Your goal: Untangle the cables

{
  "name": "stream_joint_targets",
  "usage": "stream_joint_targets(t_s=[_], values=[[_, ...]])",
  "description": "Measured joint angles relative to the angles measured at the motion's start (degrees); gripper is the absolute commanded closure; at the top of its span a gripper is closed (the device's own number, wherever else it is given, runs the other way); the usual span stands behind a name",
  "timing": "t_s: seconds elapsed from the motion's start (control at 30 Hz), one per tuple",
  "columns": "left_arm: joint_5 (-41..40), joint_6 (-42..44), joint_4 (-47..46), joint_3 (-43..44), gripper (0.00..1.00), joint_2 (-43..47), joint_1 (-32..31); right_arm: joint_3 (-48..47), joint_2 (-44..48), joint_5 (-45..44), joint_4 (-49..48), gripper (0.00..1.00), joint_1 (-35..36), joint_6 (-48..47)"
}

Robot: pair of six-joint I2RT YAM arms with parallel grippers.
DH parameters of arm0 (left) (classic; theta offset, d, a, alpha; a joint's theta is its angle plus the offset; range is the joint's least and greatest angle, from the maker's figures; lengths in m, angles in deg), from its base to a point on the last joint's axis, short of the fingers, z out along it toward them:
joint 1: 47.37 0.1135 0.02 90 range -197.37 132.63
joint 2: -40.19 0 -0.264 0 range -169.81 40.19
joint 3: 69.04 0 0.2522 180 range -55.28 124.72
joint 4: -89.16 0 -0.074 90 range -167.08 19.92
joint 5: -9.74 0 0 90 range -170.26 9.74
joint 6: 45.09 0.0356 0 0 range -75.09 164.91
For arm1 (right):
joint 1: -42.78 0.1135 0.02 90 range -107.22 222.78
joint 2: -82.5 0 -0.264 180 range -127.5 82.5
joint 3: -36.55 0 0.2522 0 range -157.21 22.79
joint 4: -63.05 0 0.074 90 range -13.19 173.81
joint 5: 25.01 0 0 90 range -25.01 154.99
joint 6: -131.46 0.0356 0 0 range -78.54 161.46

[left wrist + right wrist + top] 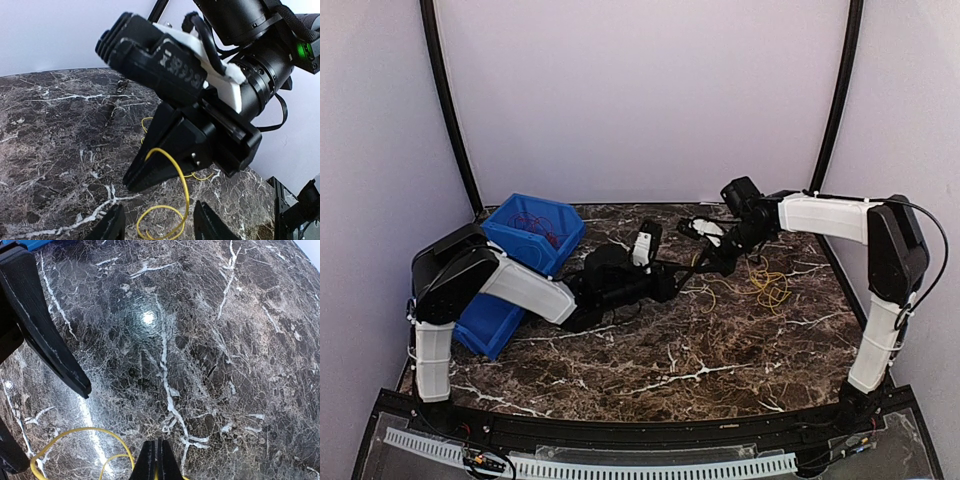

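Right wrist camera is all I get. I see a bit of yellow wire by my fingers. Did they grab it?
Observer: Looks like it. The left wrist view shows the right fingers shut, with the yellow cable looping out from them.
Operator: What's the other arm doing?
Observer: The left fingers are open, and in their own camera that loop shows between them.
Operator: Are there more wires?
Observer: Yes. From above, a red cable lies inside a blue bin at the far left.
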Motion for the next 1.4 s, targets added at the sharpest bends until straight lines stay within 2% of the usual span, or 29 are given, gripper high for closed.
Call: stream_joint_targets(t_s=[0.17, 0.3, 0.43, 0.53, 0.7, 0.83, 0.93, 1.07, 1.2, 1.4], values=[[0.7, 2.2, -0.2, 2.7, 0.64, -1.8, 0.0, 1.3, 0.1, 0.5, 0.0, 1.0, 0.0, 0.0], [3.1, 2.8, -0.4, 3.9, 0.75, -3.2, 0.0, 1.4, 0.1, 1.2, 0.0, 1.0, 0.0, 0.2], [4.2, 2.8, -0.3, 4.0, 0.97, -3.8, 0.0, 1.4, 0.1, 1.4, 0.0, 1.0, 0.0, 0.4], [4.4, 2.6, 0.1, 4.0, 1.0, -3.8, 0.0, 1.5, 0.1, 1.3, -0.2, 0.86, 0.0, 0.3], [4.3, 2.3, 2.1, 1.8, 1.0, -1.5, 0.0, 3.8, 0.0, -2.8, -3.0, 0.8, -0.1, 0.4], [3.3, 1.7, 7.8, -3.6, 1.0, 8.5, 0.0, 4.3, -2.0, -5.4, -5.1, 0.8, -1.5, 0.4], [0.8, 1.9, 14.1, -7.7, 1.0, 21.4, 0.0, 4.9, -3.9, -7.8, -7.1, 0.83, -3.5, 0.5], [-5.6, 4.1, 26.1, -8.3, 1.0, 37.6, 0.0, 6.2, -5.5, -9.4, -8.3, 0.88, -6.5, 1.1], [-14.7, 7.8, 43.8, -4.7, 1.0, 50.6, 1.4, 7.8, -5.8, -9.9, -8.8, 0.92, -9.0, 1.6], [-26.7, 13.9, 64.4, 7.4, 1.0, 60.9, 6.2, 7.9, -6.7, -8.9, -9.2, 0.92, -10.8, 1.8]])
